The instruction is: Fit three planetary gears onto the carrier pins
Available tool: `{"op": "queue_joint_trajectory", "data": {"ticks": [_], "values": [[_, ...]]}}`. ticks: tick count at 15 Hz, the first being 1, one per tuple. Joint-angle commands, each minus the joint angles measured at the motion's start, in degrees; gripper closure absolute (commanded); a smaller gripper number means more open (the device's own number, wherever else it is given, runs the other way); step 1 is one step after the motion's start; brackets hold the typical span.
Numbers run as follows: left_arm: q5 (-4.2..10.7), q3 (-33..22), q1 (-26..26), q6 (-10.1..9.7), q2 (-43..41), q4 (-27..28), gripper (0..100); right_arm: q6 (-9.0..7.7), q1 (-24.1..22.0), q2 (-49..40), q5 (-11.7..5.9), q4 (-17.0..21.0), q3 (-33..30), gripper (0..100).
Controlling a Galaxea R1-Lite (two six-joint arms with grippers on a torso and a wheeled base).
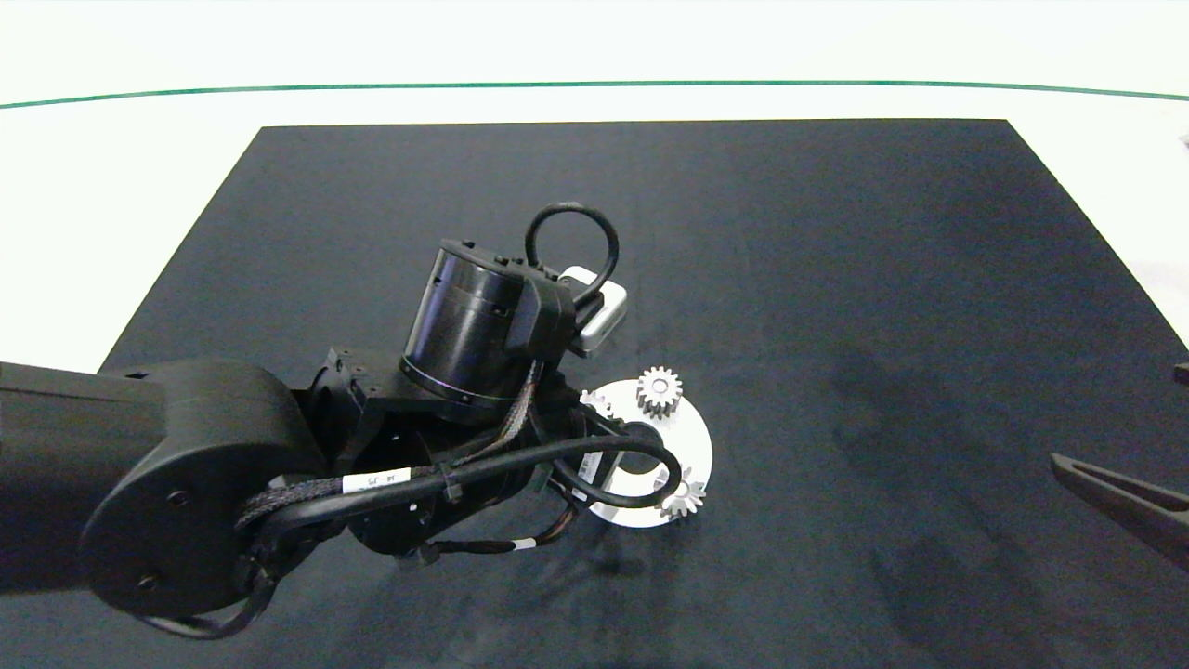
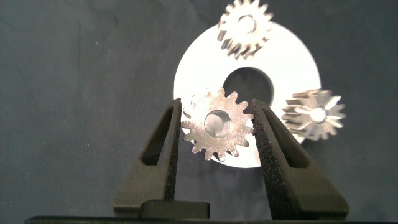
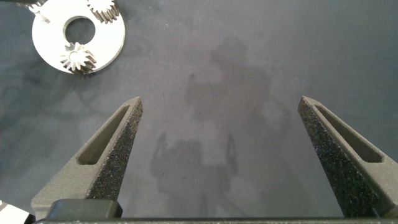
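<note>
Head view: the left gripper (image 1: 594,418) hangs over the white plate (image 1: 692,446). Left wrist view: its fingers (image 2: 169,140) clamp the third gear (image 2: 217,124) by its teeth; rigid, slippery metal, probably best held across opposite teeth. Right wrist view: right gripper (image 3: 221,146) parked, fingers apart

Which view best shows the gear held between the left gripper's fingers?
The left wrist view: the left gripper is shut on the third gear, over the white plate, teeth and centre hole plain. In the head view the left arm hides nearly all of it. In the right wrist view it is cut off at the edge.
</note>
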Motion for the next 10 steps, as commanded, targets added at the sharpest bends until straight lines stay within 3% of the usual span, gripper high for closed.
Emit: {"op": "queue_joint_trajectory", "data": {"ticks": [1,10], "values": [[0.07,0.3,0.8,0.17,0.9,-0.2,78,-0.07,0.0,0.1,-0.13,0.1,0.0,0],[0.15,3.6,1.5,0.17,-0.2,-0.4,78,-0.07,0.0,0.1,-0.05,0.1,0.0,0]]}}
